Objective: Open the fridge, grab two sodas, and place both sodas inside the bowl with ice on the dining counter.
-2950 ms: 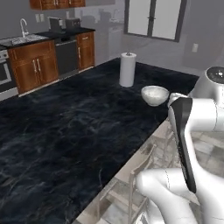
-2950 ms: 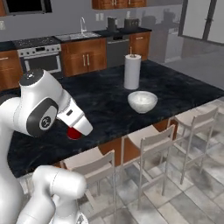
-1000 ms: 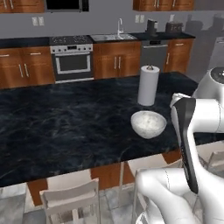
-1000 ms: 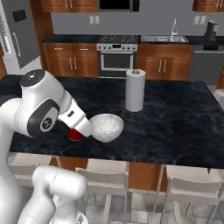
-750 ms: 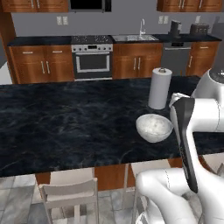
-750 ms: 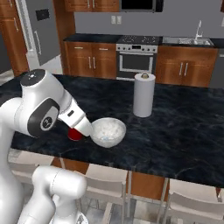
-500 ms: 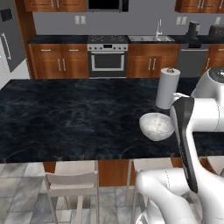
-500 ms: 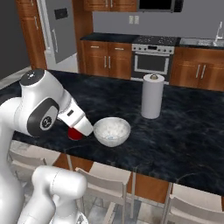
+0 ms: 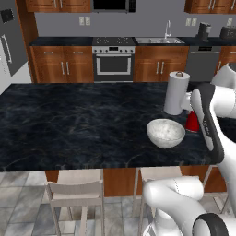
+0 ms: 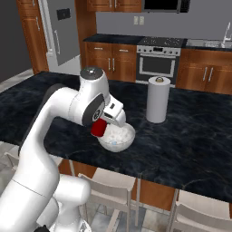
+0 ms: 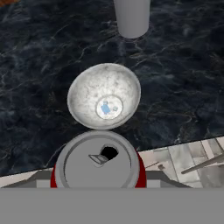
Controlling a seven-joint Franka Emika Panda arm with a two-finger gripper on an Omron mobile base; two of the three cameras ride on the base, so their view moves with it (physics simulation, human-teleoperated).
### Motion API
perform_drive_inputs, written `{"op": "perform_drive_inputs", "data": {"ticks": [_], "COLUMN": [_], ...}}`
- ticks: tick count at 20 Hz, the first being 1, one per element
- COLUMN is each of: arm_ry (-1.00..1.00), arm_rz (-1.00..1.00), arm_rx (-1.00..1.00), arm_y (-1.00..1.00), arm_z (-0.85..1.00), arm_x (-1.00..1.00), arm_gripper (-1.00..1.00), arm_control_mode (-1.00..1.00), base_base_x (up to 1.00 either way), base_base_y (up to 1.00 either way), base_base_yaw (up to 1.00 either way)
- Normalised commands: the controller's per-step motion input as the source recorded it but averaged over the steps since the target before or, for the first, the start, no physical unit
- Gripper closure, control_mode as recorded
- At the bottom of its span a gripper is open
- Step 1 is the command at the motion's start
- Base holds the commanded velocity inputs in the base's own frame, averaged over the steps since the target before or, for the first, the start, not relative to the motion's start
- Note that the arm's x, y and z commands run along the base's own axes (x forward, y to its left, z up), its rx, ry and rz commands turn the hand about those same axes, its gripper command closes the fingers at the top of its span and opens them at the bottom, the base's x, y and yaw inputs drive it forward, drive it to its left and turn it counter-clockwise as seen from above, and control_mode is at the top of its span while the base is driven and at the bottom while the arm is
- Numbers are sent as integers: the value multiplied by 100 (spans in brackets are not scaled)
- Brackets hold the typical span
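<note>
Hand view puts you right over the red soda can: its grey top with the opened tab hole sits at the bottom of the picture, and the white bowl lies just beyond it on the black marbled worktop. You can see a few pale ice pieces in the bottom of the bowl. A white paper towel roll stands farther off, past the bowl.

From the right base view, the tool is closed on the can, holding it just beside the bowl's near rim and above the worktop's edge. The fridge stands at the far left with its door shut.

From the left base view, you see the can between the forearm and the towel roll, near the bowl.
</note>
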Motion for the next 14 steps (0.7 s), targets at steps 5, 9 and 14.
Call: {"op": "perform_drive_inputs", "data": {"ticks": [5, 9, 14], "arm_ry": [37, 27, 25], "arm_rz": [23, 15, 11], "arm_rx": [-3, -4, -6], "arm_y": [0, -10, -2], "arm_z": [-23, -37, -63], "arm_x": [95, 64, 40], "arm_gripper": [100, 100, 100], "arm_control_mode": [-100, -100, -100], "base_base_x": [0, 0, 0], "base_base_y": [0, 0, 0], "base_base_yaw": [0, 0, 0]}}
